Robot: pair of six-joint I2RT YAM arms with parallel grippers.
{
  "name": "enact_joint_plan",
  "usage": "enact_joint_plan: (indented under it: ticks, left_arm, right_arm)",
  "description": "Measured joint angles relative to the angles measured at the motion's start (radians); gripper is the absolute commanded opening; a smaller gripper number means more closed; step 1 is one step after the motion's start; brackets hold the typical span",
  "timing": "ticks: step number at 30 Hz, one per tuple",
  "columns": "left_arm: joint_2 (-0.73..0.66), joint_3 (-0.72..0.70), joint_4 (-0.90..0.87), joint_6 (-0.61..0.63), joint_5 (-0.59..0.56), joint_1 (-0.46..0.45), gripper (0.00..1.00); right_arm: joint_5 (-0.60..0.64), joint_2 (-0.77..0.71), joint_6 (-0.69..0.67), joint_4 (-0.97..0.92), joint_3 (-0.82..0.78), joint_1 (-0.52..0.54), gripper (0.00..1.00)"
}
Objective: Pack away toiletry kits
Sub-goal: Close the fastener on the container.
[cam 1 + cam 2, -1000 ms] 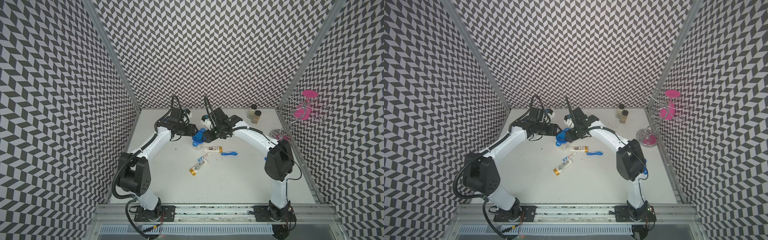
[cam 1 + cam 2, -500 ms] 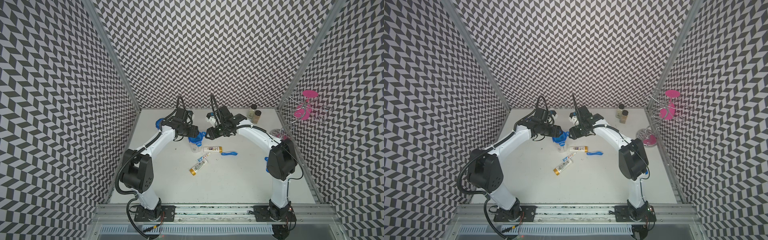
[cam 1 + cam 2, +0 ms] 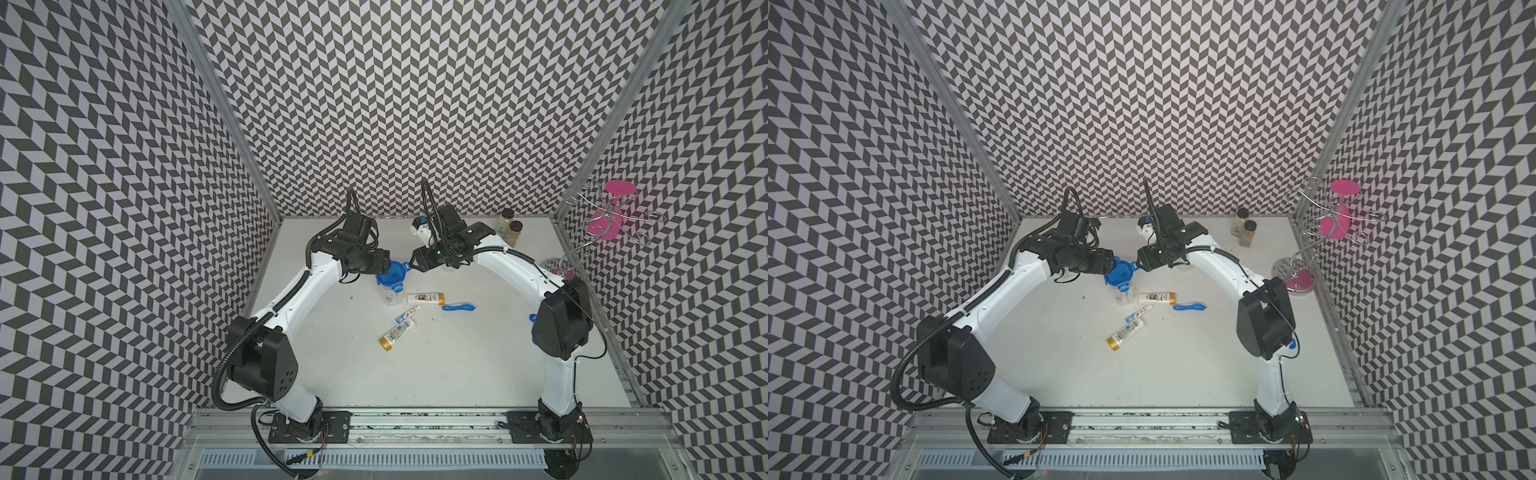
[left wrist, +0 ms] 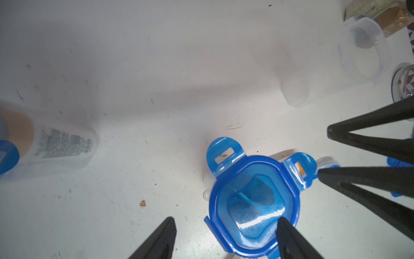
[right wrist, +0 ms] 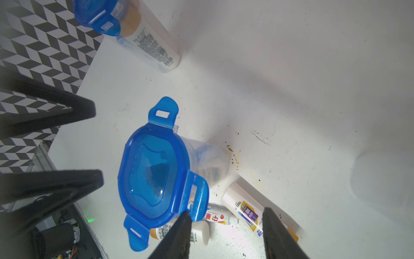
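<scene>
Left pincer (image 4: 225,220) hung released just above a clear cup (image 3: 389,296) that stood upright in the middle of the bench (image 3: 457,374). Its two black fingers were spread wide. One finger (image 4: 289,237) crossed over the rim of the cup's blue lid (image 4: 253,201), and the other stood over bare bench. Right pincer (image 5: 226,210) faced it from the opposite side, also released, with nothing between its jaws. One fingertip (image 5: 182,224) met the lid tab on that side. The lid sat on the cup with its tabs splayed outward. What the cup held was too blurred to tell.

Just beside the cup lay a white tube (image 3: 424,298) with a gold cap, and past it a blue toothbrush (image 3: 458,307). Nearer the front lay a white-blue toothpaste tube (image 3: 407,314), just beside a second white tube (image 3: 397,333) with its gold cap pointing forward. The right wrist view showed another lidded cup (image 5: 154,47) near the patterned wall, with a white tube inside. A lidless clear cup (image 4: 360,47) sat beside two spice jars (image 3: 514,235) at the back. A wire stand (image 3: 607,227) with pink discs stood by the right wall.
</scene>
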Motion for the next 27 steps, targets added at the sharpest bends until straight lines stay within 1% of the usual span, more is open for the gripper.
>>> enact_joint_plan:
  ticks: [4,9,16,27]
  left_arm:
    - [0.011,-0.003,-0.002,-0.034,0.000,-0.024,0.68]
    - [0.020,-0.043,0.005,-0.072,-0.005,-0.054,0.64]
    - [0.024,-0.090,0.026,-0.108,0.001,-0.058,0.62]
    - [0.016,-0.138,0.122,-0.135,0.032,-0.059,0.59]
  right_arm:
    - [0.003,0.036,-0.010,-0.009,0.069,0.000,0.49]
    - [0.003,0.056,-0.019,-0.010,0.069,0.000,0.49]
    - [0.009,0.057,-0.027,-0.005,0.009,0.001,0.48]
    - [0.027,0.057,-0.028,0.007,-0.056,0.000,0.47]
